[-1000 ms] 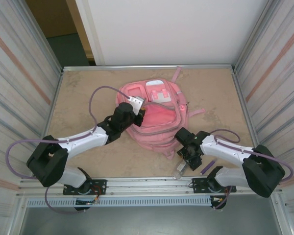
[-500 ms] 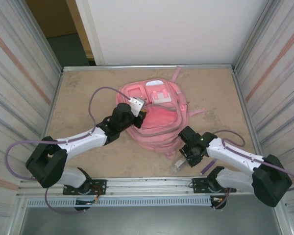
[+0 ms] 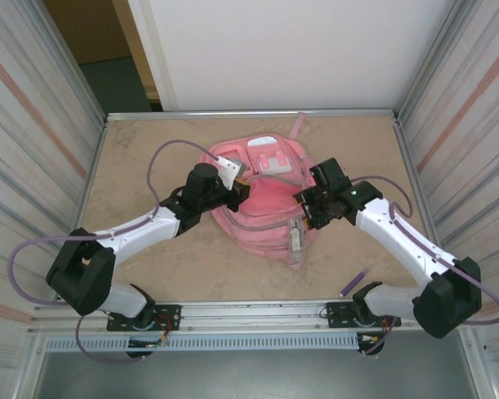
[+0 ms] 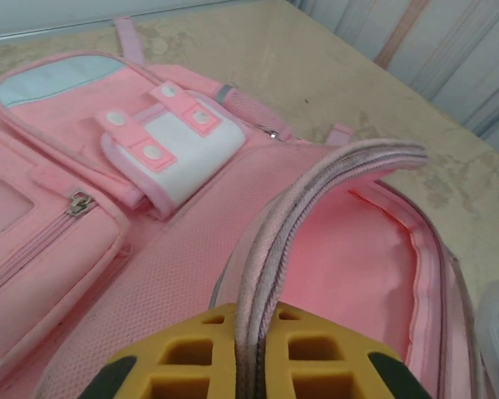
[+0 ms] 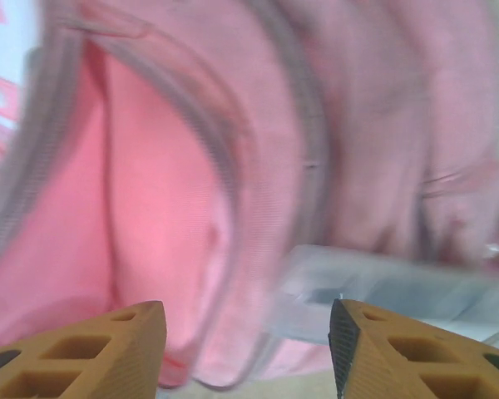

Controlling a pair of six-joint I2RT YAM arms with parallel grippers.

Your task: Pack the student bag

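2 hazards exist. Left jaws pinch shut on the student bag (image 3: 266,199) rim at the worktop (image 3: 150,158) centre; slippage would collapse the opening. Right jaws stand half-open by the clear plastic item (image 3: 296,238); grip cannot be told, so it may slide off.

We look into a robot test cell, a lab rather than a home: a beige tabletop (image 3: 150,274) boxed in by striped side walls (image 3: 33,150), a white back panel (image 3: 299,50), and an aluminium rail (image 3: 249,312) carrying two cabled robot arms (image 3: 141,233).
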